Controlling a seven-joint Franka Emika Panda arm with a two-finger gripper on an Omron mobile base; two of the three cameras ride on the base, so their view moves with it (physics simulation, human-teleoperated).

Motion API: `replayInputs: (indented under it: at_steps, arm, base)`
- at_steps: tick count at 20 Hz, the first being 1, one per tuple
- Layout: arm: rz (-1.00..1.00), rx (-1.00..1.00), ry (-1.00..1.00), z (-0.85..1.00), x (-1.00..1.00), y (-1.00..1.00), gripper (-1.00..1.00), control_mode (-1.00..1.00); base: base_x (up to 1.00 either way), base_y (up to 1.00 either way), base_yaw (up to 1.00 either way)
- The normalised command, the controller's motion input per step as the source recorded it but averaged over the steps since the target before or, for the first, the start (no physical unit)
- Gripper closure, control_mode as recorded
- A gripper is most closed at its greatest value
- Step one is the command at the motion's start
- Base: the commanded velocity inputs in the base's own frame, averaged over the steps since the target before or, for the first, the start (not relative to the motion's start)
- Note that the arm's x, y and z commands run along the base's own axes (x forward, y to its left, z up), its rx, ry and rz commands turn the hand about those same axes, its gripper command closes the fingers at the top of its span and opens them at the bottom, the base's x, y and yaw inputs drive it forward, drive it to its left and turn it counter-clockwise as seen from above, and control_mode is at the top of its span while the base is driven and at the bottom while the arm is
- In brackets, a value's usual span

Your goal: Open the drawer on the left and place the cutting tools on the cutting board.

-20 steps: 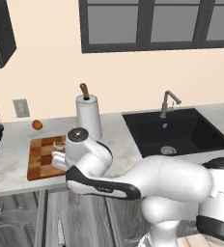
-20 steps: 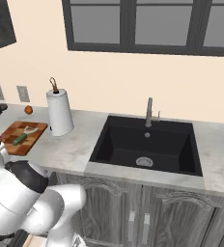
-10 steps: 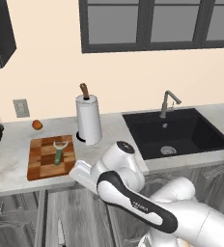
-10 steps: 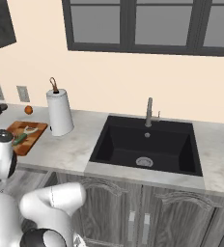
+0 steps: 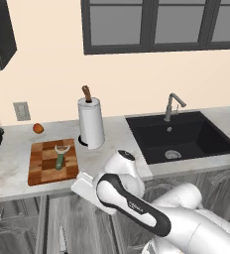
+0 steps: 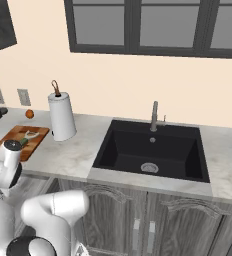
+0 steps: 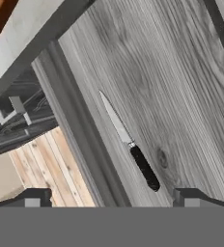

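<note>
The jaws are seen standing wide apart with nothing between them, the two dark finger tips rising on either side of the hand view. Just ahead of them the black-handled knife is found lying flat on the grey wood-grain floor of the open drawer, its handle nearer the hand and its silver blade pointed away. It is touched by nothing. In the left base view the same knife can be made out low down, in the drawer pulled out under the counter. Over the last second the hand has been brought off the counter and out to its front edge. A second ago it was held over the chequered cutting board; now it is turned toward the drawer. The green-handled peeler has been left lying on the board, apart from the arm, so one of the two cutting tools is judged to be delivered. The knife is judged to be the remaining one, and a descent onto its handle with the jaws straddling it is judged to be the step in hand. Farther back, the paper-towel roll is stood just beside the board, a small round orange fruit is set near the wall, and the black sink is let into the counter to the right.
</note>
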Motion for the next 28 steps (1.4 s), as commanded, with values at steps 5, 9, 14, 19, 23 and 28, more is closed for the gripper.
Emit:
replayInputs:
  at_steps: [5,9,14,19,23,28]
  arm:
    - [0.11,-0.14,0.14,-0.37,-0.05,0.39,-1.0,-1.0]
    - [0.14,-0.12,0.07,-0.52,-0.18,0.3,-1.0,-1.0]
    - [0.18,-0.1,0.02,-0.38,-0.25,0.02,-1.0,-1.0]
    - [0.2,-0.14,0.0,-0.45,-0.26,0.0,-1.0,-1.0]
    - [0.18,-0.12,0.0,-0.44,-0.32,0.06,-1.0,-1.0]
    - [0.16,-0.09,0.0,-0.36,-0.3,0.15,-1.0,-1.0]
  base:
    - [0.0,0.0,0.0]
    - [0.0,0.0,0.0]
    - [0.0,0.0,0.0]
    - [0.0,0.0,0.0]
    - [0.0,0.0,0.0]
    - [0.0,0.0,0.0]
